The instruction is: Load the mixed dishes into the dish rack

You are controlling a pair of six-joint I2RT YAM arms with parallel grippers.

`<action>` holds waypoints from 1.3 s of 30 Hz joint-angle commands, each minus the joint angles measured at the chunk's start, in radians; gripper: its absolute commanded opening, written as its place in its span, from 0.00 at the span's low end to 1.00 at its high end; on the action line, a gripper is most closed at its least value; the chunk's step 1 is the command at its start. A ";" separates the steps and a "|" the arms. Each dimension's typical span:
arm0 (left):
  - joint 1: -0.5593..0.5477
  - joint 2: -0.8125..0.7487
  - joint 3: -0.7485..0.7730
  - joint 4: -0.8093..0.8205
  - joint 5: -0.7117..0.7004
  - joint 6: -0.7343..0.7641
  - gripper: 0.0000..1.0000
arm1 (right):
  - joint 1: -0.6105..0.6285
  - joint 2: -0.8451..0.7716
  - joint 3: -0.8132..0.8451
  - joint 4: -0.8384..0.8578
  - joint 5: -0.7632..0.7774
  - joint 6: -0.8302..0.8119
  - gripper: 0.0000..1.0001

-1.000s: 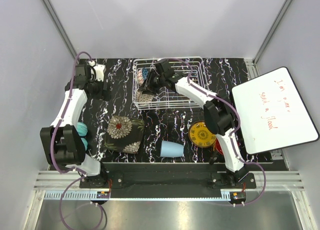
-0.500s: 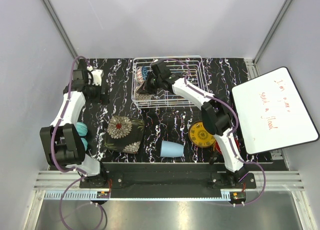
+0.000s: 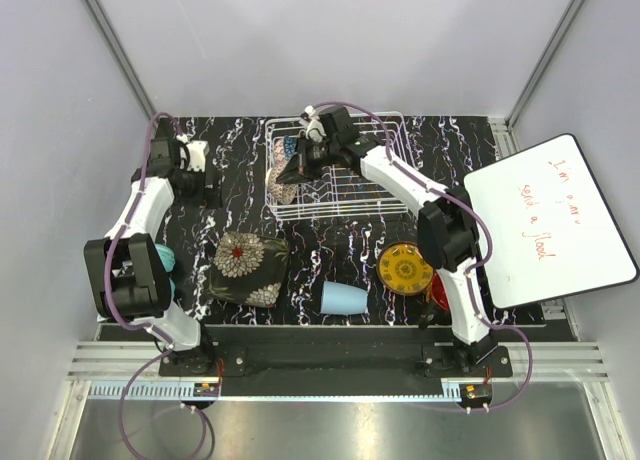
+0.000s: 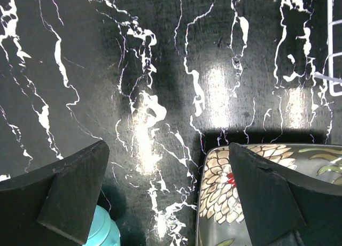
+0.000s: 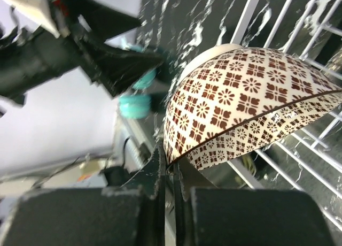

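Note:
The white wire dish rack point(image 3: 345, 185) stands at the back middle, with the blue patterned bowl point(image 3: 290, 145) in its left end. My right gripper point(image 3: 297, 164) is shut on the rim of the beige patterned bowl point(image 3: 283, 191), tilted over the rack's left side; the right wrist view shows the bowl point(image 5: 251, 101) pinched at its rim by the gripper point(image 5: 173, 168). My left gripper point(image 3: 208, 187) is open and empty left of the rack. In the left wrist view the gripper point(image 4: 166, 150) hangs above the table beside the black square floral plate point(image 4: 219, 190). The plate point(image 3: 248, 268), light-blue cup point(image 3: 343, 298), yellow plate point(image 3: 404, 268) and red-inside mug point(image 3: 437, 295) lie near the front.
Teal rounded items point(image 3: 165, 262) sit at the left by my left arm's base; one shows in the left wrist view point(image 4: 104, 232). A whiteboard point(image 3: 545, 220) leans at the right. Rack wires point(image 5: 299, 166) run under the bowl.
My right gripper has moved back and up with the beige bowl, along the rack's left side. My left gripper has moved slightly down and stays open.

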 commanded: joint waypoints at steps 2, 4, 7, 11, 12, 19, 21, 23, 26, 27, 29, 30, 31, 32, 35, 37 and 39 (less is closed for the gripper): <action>0.005 0.002 0.068 0.028 0.022 -0.022 0.99 | -0.049 0.006 0.045 -0.007 -0.301 -0.027 0.00; 0.005 0.002 0.069 0.026 0.020 -0.024 0.99 | -0.065 0.032 0.059 -0.016 -0.331 -0.041 0.00; 0.004 0.004 0.068 0.025 0.020 -0.022 0.99 | -0.091 0.090 0.120 -0.026 -0.372 -0.046 0.00; 0.005 0.007 0.069 0.023 0.020 -0.024 0.99 | -0.109 0.176 0.238 -0.031 -0.433 -0.040 0.00; 0.005 0.007 0.069 0.023 0.022 -0.025 0.99 | -0.112 0.200 0.247 -0.028 -0.438 -0.037 0.00; 0.005 0.019 0.089 0.019 0.027 -0.030 0.99 | -0.114 0.251 0.231 -0.025 -0.472 -0.041 0.00; 0.005 0.021 0.094 0.016 0.028 -0.034 0.99 | -0.112 0.257 0.224 -0.027 -0.473 -0.040 0.00; 0.007 0.021 0.092 0.014 0.028 -0.031 0.99 | -0.111 0.251 0.211 -0.030 -0.461 -0.040 0.06; 0.005 0.025 0.097 -0.013 0.030 -0.015 0.99 | -0.106 0.233 0.180 -0.036 -0.444 -0.052 0.38; 0.005 0.022 0.095 -0.020 0.031 -0.008 0.99 | -0.105 0.224 0.169 -0.037 -0.437 -0.058 0.45; 0.007 0.013 0.091 -0.042 0.039 0.027 0.99 | -0.102 0.189 0.125 -0.043 -0.401 -0.081 0.62; 0.005 0.007 0.080 -0.046 0.037 0.041 0.99 | -0.102 0.175 0.108 -0.046 -0.383 -0.089 0.68; 0.005 -0.008 0.075 -0.049 0.034 0.073 0.99 | -0.103 0.161 0.082 -0.048 -0.351 -0.099 0.76; 0.005 -0.016 0.068 -0.058 0.022 0.088 0.99 | -0.102 0.132 0.074 -0.060 -0.335 -0.119 0.79; 0.016 -0.044 0.063 -0.084 0.008 0.145 0.99 | -0.112 0.061 0.056 -0.101 -0.259 -0.165 0.83; 0.036 -0.055 0.074 -0.110 0.020 0.191 0.99 | -0.114 0.015 0.042 -0.137 -0.181 -0.205 0.84; 0.063 -0.055 0.092 -0.165 0.051 0.232 0.99 | -0.112 -0.078 0.007 -0.171 -0.097 -0.257 0.84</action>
